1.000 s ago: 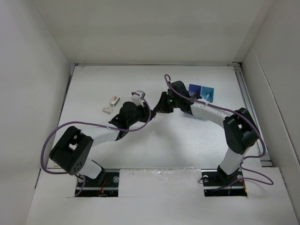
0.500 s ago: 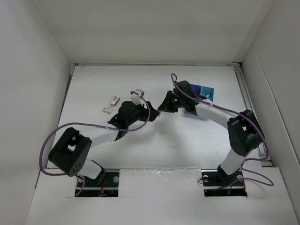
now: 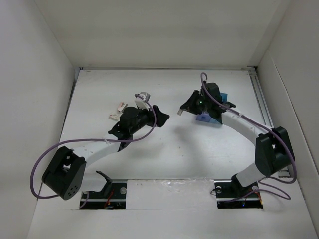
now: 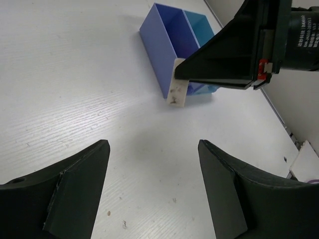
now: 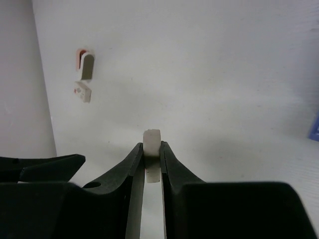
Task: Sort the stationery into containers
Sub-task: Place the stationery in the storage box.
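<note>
Looking at a matt white tabletop (image 4: 75, 99), finely streaked, with a few dark specks. Up at one o'clock in the left wrist view, smooth plastic on the dark blue tray (image 4: 155, 59) and the cyan tray (image 4: 202, 25), with a soft sheen along the walls. Whitish eraser block (image 4: 179, 88), chalky and matt, smudged with dark marks. Matt black plastic on the left hand (image 4: 152, 147) and right hand (image 5: 151, 148). Purple cable (image 3: 65, 145) in a smooth sheath. Flat matt white on the walls (image 3: 149, 30).

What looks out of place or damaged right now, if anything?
Only a small thing: the eraser pinched in the right end effector has dark smudges on its face. The dark blue tray and cyan tray stand upright, and nothing looks spilled.
</note>
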